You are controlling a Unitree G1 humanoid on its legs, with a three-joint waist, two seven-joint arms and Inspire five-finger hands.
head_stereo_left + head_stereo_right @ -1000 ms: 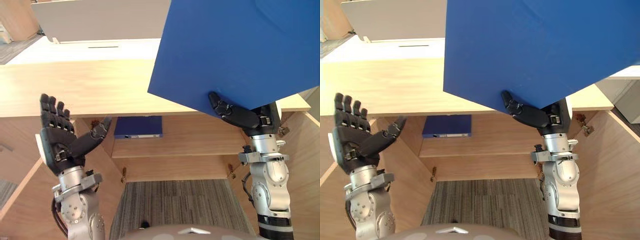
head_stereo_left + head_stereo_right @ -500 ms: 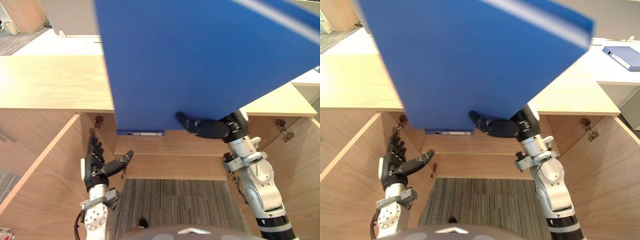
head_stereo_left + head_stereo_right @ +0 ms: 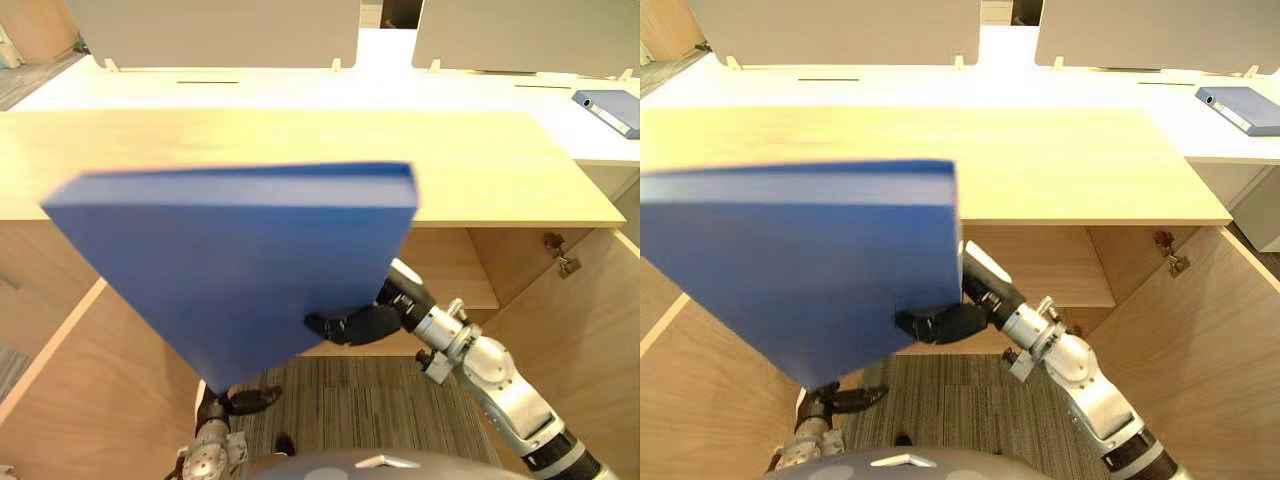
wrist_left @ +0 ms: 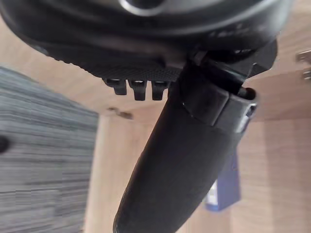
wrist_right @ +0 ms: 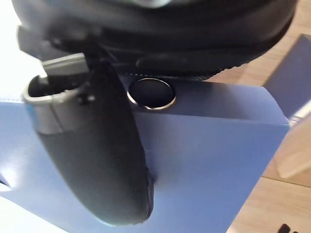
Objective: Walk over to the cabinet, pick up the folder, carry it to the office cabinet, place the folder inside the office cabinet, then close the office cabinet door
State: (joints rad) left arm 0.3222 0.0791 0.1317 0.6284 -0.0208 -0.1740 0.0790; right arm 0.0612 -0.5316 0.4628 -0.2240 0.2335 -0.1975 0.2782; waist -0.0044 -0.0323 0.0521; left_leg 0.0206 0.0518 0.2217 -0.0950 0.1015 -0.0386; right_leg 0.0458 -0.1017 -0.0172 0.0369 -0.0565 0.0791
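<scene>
One thumb [image 5: 97, 160] is pressing flat on the blue face of the folder [image 3: 240, 260] while the fingers are reaching behind it out of sight, so the right hand [image 3: 358, 325] is pinching the folder by its lower corner, likely because that grip leaves the edge opposite the spine free to lead. Held this way, the folder is hanging in the air in front of the cabinet [image 3: 300, 150], its face tilted toward the camera and its spine lying against the right palm; it is touching neither the top nor the shelf [image 3: 470, 295]. Outward from the grip, the right arm is stretching forward and across toward the opening, which suggests the step in hand is bringing the folder down to shelf height before sliding it in. Low above the carpet [image 3: 350, 410], the left hand [image 3: 235, 402] is moving quickly with its thumb spread, holding nothing, probably kept clear so the folder can pass. Both doors are standing wide, the right door [image 3: 590, 330] angled outward, so closing is not yet begun. Well apart, another blue folder [image 3: 608, 108] is lying on the white desk [image 3: 300, 85] behind the cabinet.
</scene>
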